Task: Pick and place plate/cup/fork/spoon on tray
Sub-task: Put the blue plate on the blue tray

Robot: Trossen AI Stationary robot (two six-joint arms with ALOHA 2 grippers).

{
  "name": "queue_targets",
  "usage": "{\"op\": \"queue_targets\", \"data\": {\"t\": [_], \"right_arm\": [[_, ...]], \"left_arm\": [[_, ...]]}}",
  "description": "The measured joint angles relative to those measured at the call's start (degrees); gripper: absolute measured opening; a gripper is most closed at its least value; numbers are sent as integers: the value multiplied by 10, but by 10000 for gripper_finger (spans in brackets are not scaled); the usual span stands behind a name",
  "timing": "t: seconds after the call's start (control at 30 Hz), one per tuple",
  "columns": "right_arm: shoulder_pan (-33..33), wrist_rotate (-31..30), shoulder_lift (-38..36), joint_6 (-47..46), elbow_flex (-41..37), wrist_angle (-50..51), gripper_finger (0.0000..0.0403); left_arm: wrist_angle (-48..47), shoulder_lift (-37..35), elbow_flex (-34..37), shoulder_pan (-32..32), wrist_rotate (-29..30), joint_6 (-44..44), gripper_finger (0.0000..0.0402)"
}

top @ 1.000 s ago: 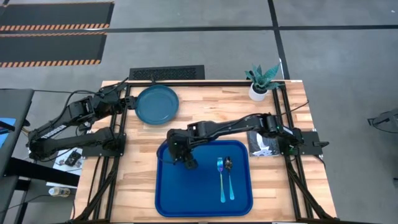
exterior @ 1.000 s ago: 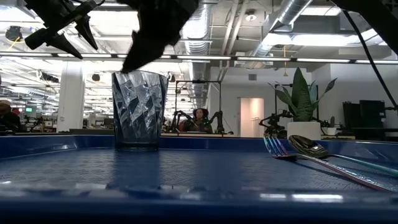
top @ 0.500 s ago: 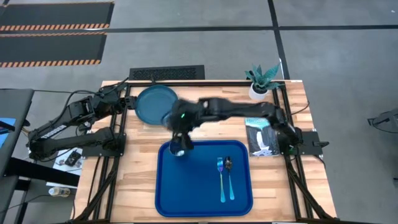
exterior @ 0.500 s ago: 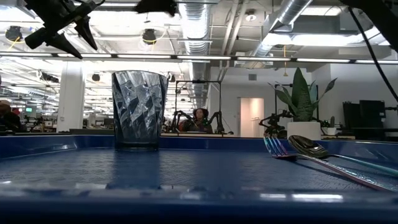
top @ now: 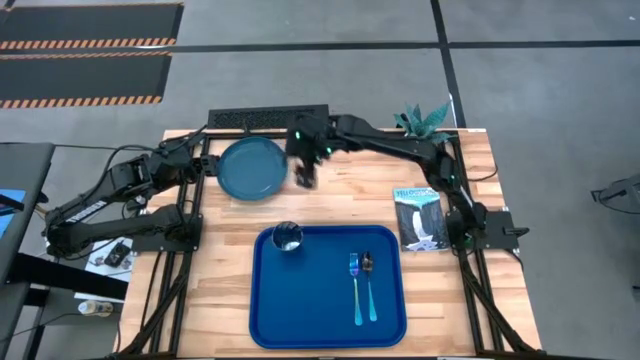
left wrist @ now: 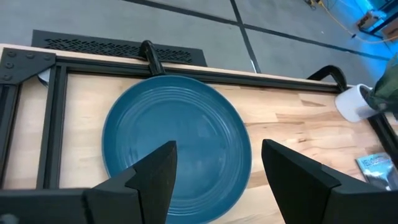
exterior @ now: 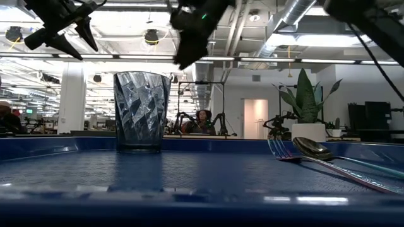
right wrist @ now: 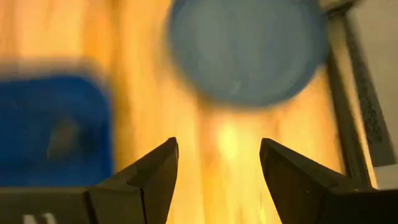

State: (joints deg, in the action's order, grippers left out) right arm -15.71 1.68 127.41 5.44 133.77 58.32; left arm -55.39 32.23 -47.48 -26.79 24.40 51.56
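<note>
The teal plate [top: 251,167] lies flat on the table's far left, also in the left wrist view [left wrist: 177,146] and the right wrist view [right wrist: 249,50]. The clear cup [top: 288,236] stands upright in the blue tray's [top: 300,310] far left corner, also in the low view [exterior: 141,110]. The fork [top: 354,275] and spoon [top: 368,272] lie side by side on the tray's right half. My right gripper [top: 305,178] is open and empty, above the table just right of the plate. My left gripper [top: 205,165] is open at the plate's left edge.
A white pot with a green plant [top: 420,130] stands at the far right corner. A printed packet [top: 420,218] lies right of the tray. Bare wood shows between plate and tray [top: 330,200].
My right gripper has left the cup standing on the tray, risen, and swung toward the table's far edge, ending beside the plate's right side. The cup, fork and spoon have stayed put. My left arm has kept still.
</note>
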Motion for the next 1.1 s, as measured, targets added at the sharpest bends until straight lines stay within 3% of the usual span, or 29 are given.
{"op": "queue_targets", "data": {"t": [0.17,0.27,0.43,0.57,0.83,1.0,1.1], "right_arm": [[-54,12,53,-227,2,-72,250],[-66,20,98,-303,-1,-100,249],[-67,70,148,-383,1,-160,249],[-57,69,178,-421,0,-173,249],[-50,28,182,-474,13,-178,249],[-47,101,177,-518,12,-165,249],[-33,89,171,-568,13,-144,249]], "left_arm": [[-8,0,0,0,2,9,222],[-10,0,0,0,3,16,222],[-19,0,0,-1,3,30,222],[-27,0,0,-1,2,34,222],[-32,0,0,-1,1,48,222],[-32,0,0,-1,1,52,222],[-32,0,0,-1,1,53,222]]}}
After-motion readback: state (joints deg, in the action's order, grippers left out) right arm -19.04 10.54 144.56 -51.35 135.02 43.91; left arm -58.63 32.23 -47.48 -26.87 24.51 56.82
